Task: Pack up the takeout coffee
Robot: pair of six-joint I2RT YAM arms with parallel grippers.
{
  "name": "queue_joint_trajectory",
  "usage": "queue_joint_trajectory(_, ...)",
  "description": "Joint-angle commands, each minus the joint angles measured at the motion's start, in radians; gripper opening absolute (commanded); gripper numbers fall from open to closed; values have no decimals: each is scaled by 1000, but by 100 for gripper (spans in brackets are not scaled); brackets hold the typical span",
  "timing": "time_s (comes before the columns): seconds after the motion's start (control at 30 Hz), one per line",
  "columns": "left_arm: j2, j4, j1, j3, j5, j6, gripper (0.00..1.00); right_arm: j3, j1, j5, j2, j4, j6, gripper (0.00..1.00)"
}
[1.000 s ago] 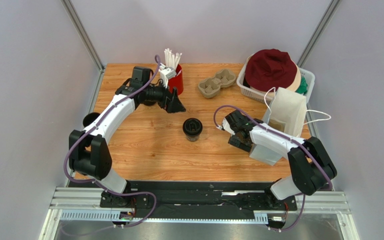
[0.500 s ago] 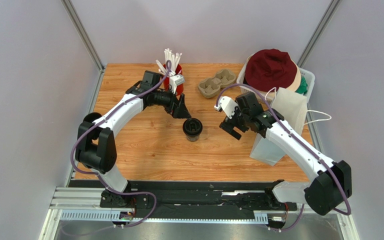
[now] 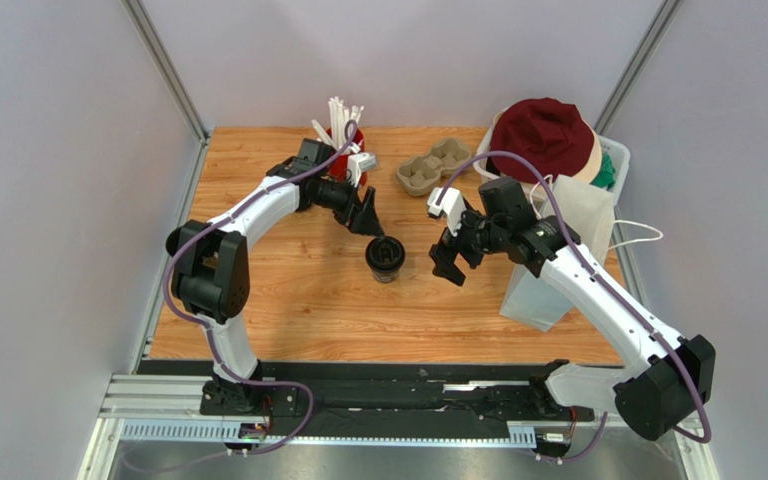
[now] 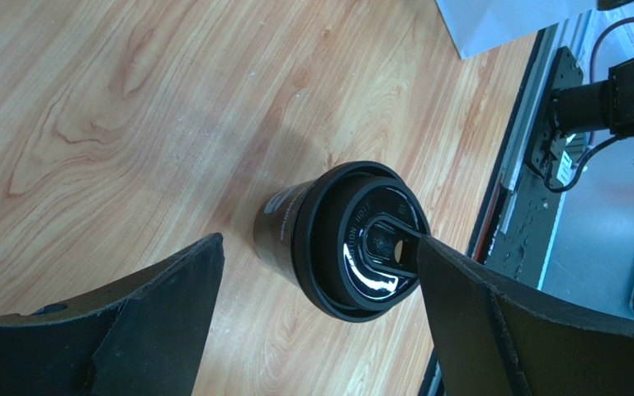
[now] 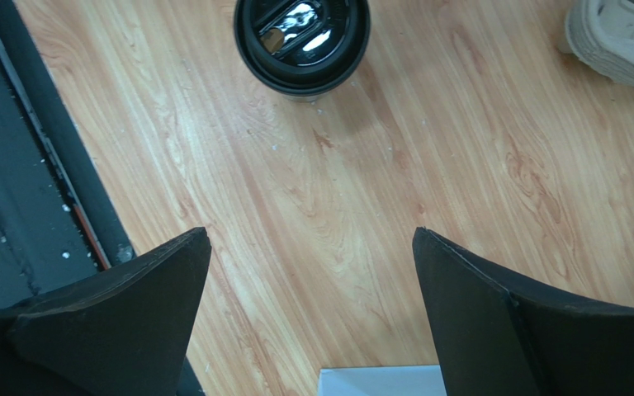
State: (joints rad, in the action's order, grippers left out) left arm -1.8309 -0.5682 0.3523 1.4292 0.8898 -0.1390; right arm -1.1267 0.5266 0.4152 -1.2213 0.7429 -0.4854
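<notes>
The takeout coffee (image 3: 385, 257) is a small dark cup with a black round lid, standing upright in the middle of the wooden table. My left gripper (image 3: 366, 218) is open just behind and left of it. In the left wrist view the cup (image 4: 353, 243) sits between and beyond the open fingers of that gripper (image 4: 319, 247), apart from them. My right gripper (image 3: 448, 263) is open and empty, a short way to the cup's right. In the right wrist view the cup (image 5: 302, 37) is well ahead of that gripper (image 5: 312, 235).
A white paper bag (image 3: 563, 245) stands at the right, its edge in the right wrist view (image 5: 378, 381). A cardboard cup carrier (image 3: 433, 168) lies at the back. A red cup of white straws (image 3: 350, 150) stands behind my left gripper. A white basket (image 3: 613, 160) holds hats at the back right.
My left gripper has moved down, close to the cup. My right arm has lifted away from the bag and swung left toward the cup. The cup has not moved.
</notes>
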Motion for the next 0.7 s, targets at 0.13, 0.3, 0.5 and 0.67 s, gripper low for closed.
queue_joint_trajectory(0.13, -27, 17, 24, -13, -3, -76, 94, 31, -2, 82, 71, -57, 27, 99)
queue_joint_trajectory(0.3, -30, 19, 33, -30, 1, -86, 92, 45, 0, 48, 51, -66, 25, 99)
queue_joint_trajectory(0.5, -25, 19, 46, -53, -2, -100, 91, 44, -2, 31, 34, -65, 27, 99)
queue_joint_trajectory(0.67, -34, 25, 54, -64, -12, -102, 87, 47, -2, 30, 37, -66, 28, 99)
